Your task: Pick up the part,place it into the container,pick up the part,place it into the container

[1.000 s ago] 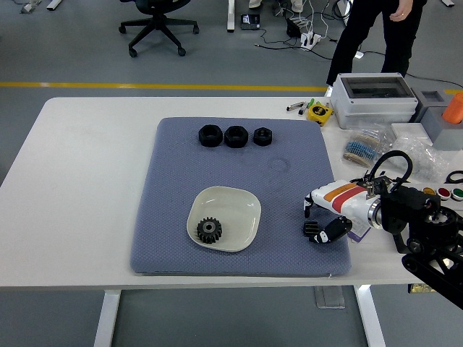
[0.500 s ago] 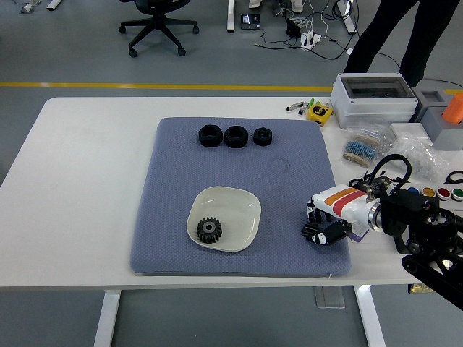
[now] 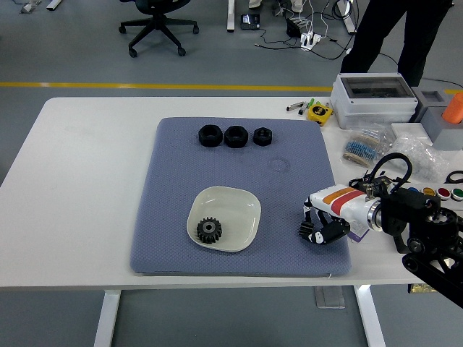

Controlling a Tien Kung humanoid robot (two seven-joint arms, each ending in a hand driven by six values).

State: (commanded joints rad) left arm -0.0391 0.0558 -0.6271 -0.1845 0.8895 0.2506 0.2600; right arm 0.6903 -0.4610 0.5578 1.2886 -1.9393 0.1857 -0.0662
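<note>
my right hand (image 3: 318,228) sits low over the mat's (image 3: 173,238) right edge, near its front corner. fingers (image 3: 309,233) curled downward, holding a black gear afaict. one gear (image 3: 209,230) already lies in the white dish (image 3: 242,206), front-middle of the mat, so i reckon that's half done. three black nuts (image 3: 235,136) wait in a row by the mat's back edge, well apart from me. i'd guess they're lined up there for an easy reach. left hand's out of shot.

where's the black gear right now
In the head view, one black gear lies in the left part of the white dish, on the blue mat, left of the right hand, which holds the other.
</note>
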